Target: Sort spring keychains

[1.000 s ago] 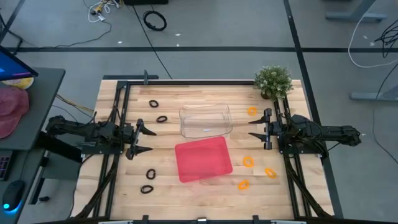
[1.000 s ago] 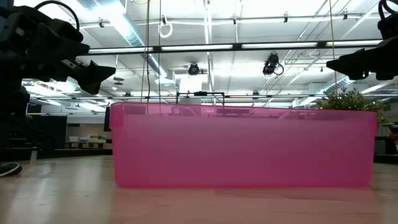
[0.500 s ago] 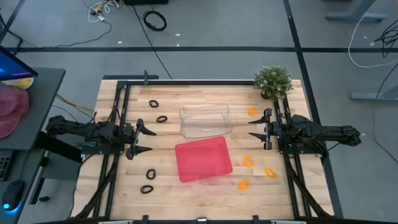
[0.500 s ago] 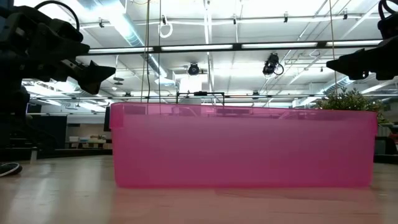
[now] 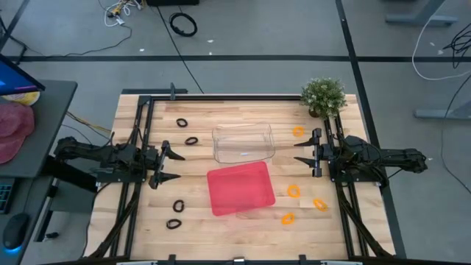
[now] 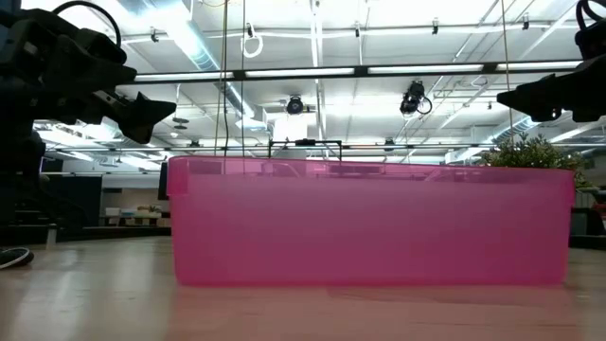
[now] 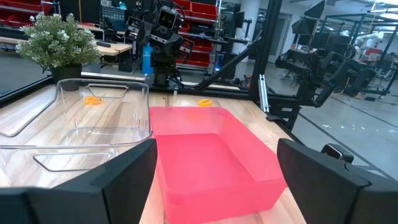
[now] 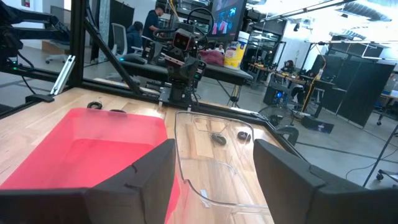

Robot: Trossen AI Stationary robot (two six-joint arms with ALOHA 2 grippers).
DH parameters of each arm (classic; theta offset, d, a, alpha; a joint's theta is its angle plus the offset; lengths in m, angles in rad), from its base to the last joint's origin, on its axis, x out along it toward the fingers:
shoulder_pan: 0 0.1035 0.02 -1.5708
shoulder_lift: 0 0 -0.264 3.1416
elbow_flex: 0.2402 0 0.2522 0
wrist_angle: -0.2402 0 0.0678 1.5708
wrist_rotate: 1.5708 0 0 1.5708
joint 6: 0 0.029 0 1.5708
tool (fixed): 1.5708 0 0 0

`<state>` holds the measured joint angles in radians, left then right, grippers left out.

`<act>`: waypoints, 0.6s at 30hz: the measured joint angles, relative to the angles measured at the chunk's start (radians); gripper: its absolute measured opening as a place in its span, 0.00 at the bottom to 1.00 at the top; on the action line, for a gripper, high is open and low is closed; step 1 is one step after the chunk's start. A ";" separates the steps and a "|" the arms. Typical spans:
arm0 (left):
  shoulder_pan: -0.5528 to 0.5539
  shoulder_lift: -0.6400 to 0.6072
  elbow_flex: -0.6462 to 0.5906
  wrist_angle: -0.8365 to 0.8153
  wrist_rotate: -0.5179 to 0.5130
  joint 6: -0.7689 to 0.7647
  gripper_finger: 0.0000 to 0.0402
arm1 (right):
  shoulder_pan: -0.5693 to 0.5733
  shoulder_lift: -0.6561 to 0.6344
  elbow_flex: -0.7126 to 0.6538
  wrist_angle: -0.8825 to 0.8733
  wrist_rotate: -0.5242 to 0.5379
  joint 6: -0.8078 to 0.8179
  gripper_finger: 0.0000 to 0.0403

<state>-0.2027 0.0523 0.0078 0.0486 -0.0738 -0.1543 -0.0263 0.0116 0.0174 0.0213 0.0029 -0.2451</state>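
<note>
My left gripper (image 5: 174, 167) hangs wide open and empty above the table's left side, amid 4 black spring keychains (image 5: 182, 123). The clear tray (image 5: 243, 142) and red tray (image 5: 241, 188) sit mid-table. My right gripper (image 5: 303, 152) is open, empty, near 4 orange spring keychains (image 5: 294, 191).

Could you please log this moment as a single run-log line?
left end effector: open, idle | right end effector: open, idle | black keychains: left side | orange keychains: right side | red tray: empty

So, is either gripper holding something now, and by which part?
Nothing is held: the left gripper and the right gripper are both open and empty above the wooden table.
</note>
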 joint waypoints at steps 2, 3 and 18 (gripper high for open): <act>0.000 0.000 0.000 0.000 0.000 0.000 0.84 | 0.000 0.000 0.000 0.000 0.000 0.000 0.55; 0.000 0.000 0.000 0.000 0.000 0.000 0.84 | 0.000 0.000 0.000 0.000 0.000 0.000 0.55; 0.001 0.000 0.000 0.054 -0.018 -0.259 0.84 | 0.000 0.000 0.000 0.000 0.000 0.000 0.55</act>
<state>-0.2020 0.0521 0.0078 0.1030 -0.0917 -0.4137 -0.0261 0.0116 0.0170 0.0216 0.0029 -0.2451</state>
